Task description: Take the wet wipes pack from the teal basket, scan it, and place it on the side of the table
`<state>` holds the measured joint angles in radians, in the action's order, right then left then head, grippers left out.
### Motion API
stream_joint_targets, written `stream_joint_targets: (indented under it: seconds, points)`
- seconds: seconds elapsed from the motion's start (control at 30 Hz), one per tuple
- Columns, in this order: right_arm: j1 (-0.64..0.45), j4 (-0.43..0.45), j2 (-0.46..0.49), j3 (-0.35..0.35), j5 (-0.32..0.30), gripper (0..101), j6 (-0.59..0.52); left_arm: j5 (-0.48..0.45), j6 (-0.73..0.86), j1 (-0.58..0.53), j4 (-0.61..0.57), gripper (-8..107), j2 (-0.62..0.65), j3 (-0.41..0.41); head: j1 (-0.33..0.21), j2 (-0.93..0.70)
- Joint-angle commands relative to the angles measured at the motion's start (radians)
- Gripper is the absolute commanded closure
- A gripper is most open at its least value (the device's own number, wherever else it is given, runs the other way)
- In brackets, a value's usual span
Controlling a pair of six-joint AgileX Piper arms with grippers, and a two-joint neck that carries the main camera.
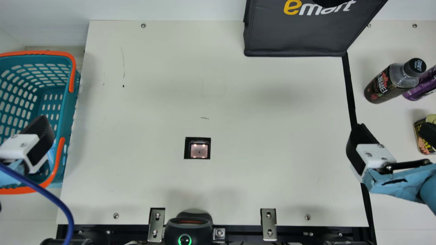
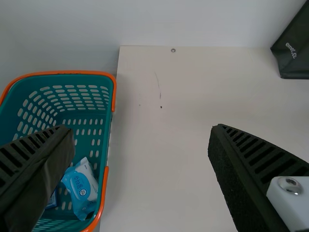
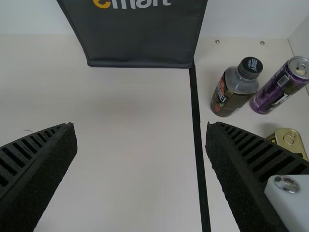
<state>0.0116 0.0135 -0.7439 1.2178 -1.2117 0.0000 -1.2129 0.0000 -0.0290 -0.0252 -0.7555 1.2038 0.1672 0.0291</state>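
Your left tool (image 1: 38, 132) is over the teal basket (image 2: 110, 130), fingers spread, nothing between them. Wet wipes pack (image 2: 83, 186) is inside the basket, close to the wall on the worktop (image 1: 153, 102) side, a dark blue item (image 2: 52, 200) beside it. Your right tool (image 1: 391, 128) is released too, above the black strip (image 1: 350, 88) area. Scanner window (image 1: 199, 150) sits mid-worktop, lit. Past the strip you've got a dark bottle (image 3: 234, 89), purple can (image 3: 280, 87) and tin (image 3: 288, 139); black bag (image 1: 296, 34) at the far side.

Left: basket (image 1: 69, 109), wipes pack (image 2: 81, 187) inside | centre: scanner (image 1: 199, 151) | back right: bag (image 1: 293, 35) | far right: bottle (image 1: 379, 85), 2 cans (image 3: 280, 89)
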Motion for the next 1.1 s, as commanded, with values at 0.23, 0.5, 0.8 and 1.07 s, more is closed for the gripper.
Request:
stream_joint_targets:
  seconds: [0.23, 0.5, 0.8, 1.07]
  points:
    - [0.000, 0.000, 0.000, 0.000, 0.000, 6, 0.000, 0.000, 0.000, 0.000, 0.000, 9, 0.000, 0.000, -0.029, -0.188]
    - [0.000, 0.000, 0.000, 0.000, 0.000, 6, 0.000, 0.000, 0.000, 0.000, 0.000, 9, 0.000, 0.000, -0.029, -0.351]
    - [0.000, 0.000, 0.000, 0.000, 0.000, 6, 0.000, 0.000, 0.000, 0.000, 0.000, 9, 0.000, 0.000, -0.029, -0.351]
    - [0.000, 0.000, 0.000, 0.000, 0.000, 6, 0.000, 0.000, 0.000, 0.000, 0.000, 9, 0.000, 0.000, -0.029, -0.351]
